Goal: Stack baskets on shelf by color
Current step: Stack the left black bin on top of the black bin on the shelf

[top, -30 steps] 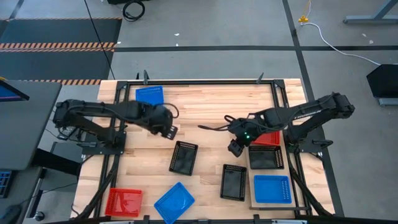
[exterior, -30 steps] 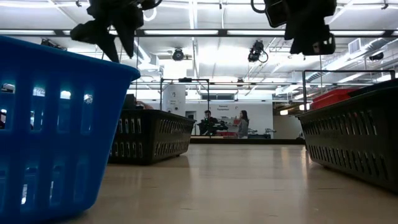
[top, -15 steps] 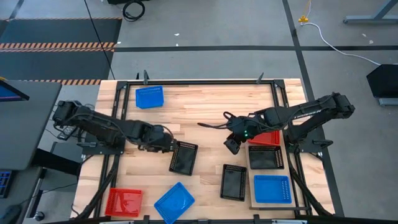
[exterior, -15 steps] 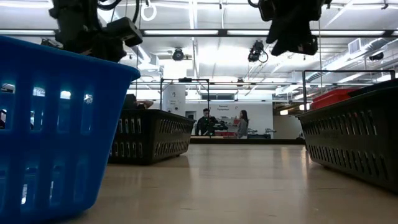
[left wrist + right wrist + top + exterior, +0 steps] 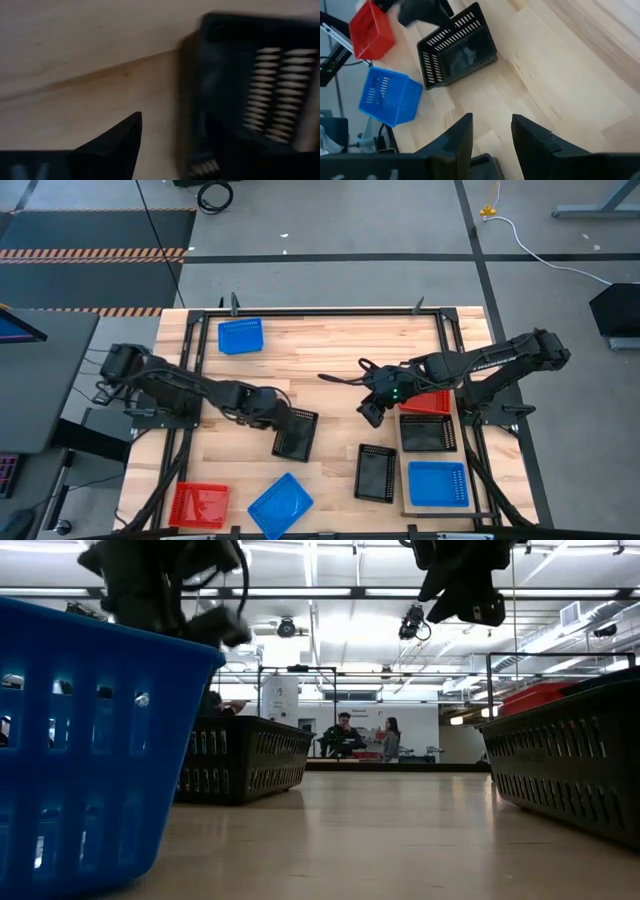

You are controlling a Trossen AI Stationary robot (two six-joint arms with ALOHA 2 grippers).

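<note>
A black basket [image 5: 295, 432] rests on its bottom at the table's middle. My left gripper [image 5: 277, 418] is open and low at this basket's far-left end [image 5: 192, 100]. One finger [image 5: 120, 145] stands outside the end wall; the other is lost against the dark basket. My right gripper [image 5: 492, 131] hangs open over bare wood, left of the shelf [image 5: 404, 480]. On the shelf sit a red basket [image 5: 430, 401], a black basket [image 5: 428, 432] and a blue basket [image 5: 437, 483]. Loose on the table are another black basket [image 5: 376, 472], two blue baskets [image 5: 240, 336] [image 5: 280, 505] and a red basket [image 5: 198, 503]. My left gripper comes down steeply over the black basket's end wall [image 5: 192, 100]. The blur and the dark basket hide the second finger. Whether either finger touches the wall cannot be told.
Black frame rails [image 5: 330, 310] run along the table's edges. Bare wood lies between the two arms at the middle [image 5: 340, 360]. In the low view the near blue basket [image 5: 90, 740] fills the left, and people sit in the room beyond.
My left gripper has come down and toward the near edge, from beside the far blue basket to the black basket's end, rolling at the wrist as it went. My right gripper has stayed in place and turned a little. No basket has moved.
</note>
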